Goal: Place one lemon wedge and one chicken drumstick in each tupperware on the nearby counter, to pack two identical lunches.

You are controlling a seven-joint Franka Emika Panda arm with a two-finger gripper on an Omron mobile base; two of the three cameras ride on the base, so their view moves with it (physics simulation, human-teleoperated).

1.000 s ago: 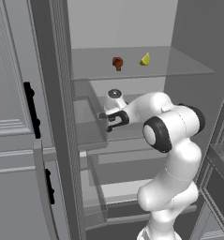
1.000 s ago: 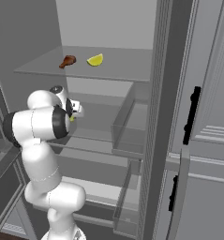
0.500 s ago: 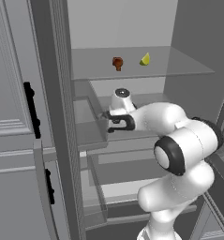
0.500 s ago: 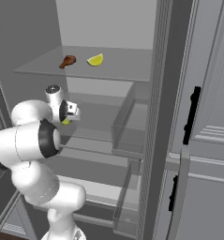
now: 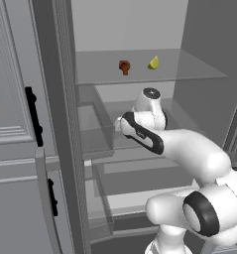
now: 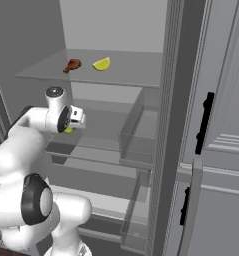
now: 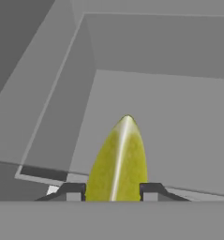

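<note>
Your two-finger dark-tipped gripper [image 7: 112, 191] clenched on a yellow-green pointed lemon wedge [image 7: 119, 159], a brown chicken drumstick [image 6: 72, 65] and second yellow wedge [image 6: 102, 64] on the glass shelf [image 6: 131, 75] above.

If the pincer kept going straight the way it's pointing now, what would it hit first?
Probably the grey floor of the fridge shelf ahead; depth is unclear. The pincer is shut on a lemon wedge, which would touch first.
</note>
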